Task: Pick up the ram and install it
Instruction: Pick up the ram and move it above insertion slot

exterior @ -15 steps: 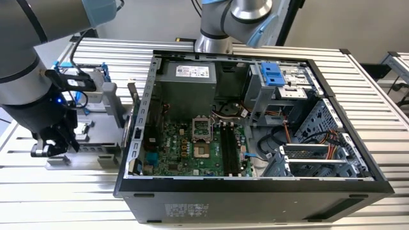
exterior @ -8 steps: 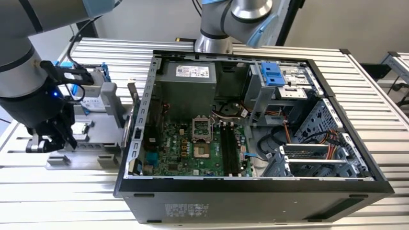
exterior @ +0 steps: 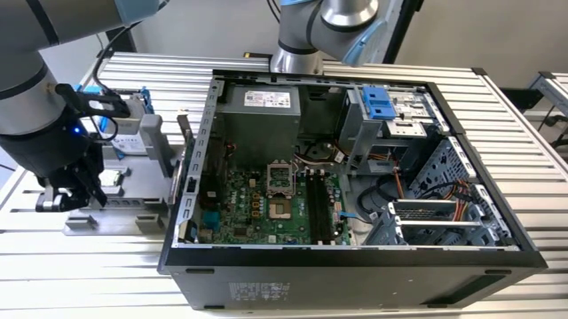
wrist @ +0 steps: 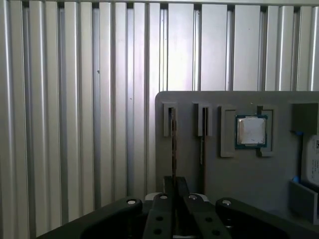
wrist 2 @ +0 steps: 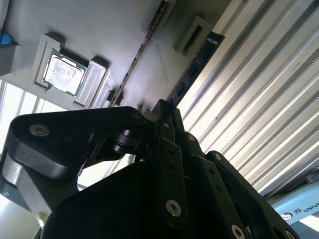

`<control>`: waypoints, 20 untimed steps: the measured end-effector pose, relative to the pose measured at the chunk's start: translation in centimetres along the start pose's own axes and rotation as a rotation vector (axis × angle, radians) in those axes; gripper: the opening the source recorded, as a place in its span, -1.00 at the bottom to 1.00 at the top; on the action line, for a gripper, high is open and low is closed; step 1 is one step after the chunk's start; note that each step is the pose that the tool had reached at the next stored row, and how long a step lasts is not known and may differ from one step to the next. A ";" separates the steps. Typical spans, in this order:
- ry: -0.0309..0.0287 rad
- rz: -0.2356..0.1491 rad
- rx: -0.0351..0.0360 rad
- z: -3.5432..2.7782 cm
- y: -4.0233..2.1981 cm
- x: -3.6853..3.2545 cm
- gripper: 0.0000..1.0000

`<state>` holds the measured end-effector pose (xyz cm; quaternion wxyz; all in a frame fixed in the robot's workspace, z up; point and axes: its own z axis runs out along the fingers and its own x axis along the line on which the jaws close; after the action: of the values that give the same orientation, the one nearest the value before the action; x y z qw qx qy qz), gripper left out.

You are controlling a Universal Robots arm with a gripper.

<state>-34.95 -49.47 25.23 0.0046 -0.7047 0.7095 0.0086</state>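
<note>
Thin, flat dark ram point(wrist: 173, 144) is pinched by the narrowly closed black gripper point(wrist: 175, 186), held edgewise above matte grey slotted holder point(wrist: 234, 174) just ahead.

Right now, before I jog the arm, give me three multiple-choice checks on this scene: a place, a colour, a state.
1. The ram nearest the tool is: A) on edge in the grey holder; B) in a hand; C) flat on the slats.
2. The clip inside the case is: A) red; B) blue; C) yellow.
3. That case is: A) shut; B) open on top; C) upside down.
B: the gripper holds it in both wrist views. B: the exterior view shows it blue. B: its motherboard shows.
</note>
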 end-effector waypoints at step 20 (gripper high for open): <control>-0.0318 0.000 0.0006 -2.06 0.02 -0.09 -1.00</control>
<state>-34.95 -49.42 27.29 0.0161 -0.7045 0.7092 0.0196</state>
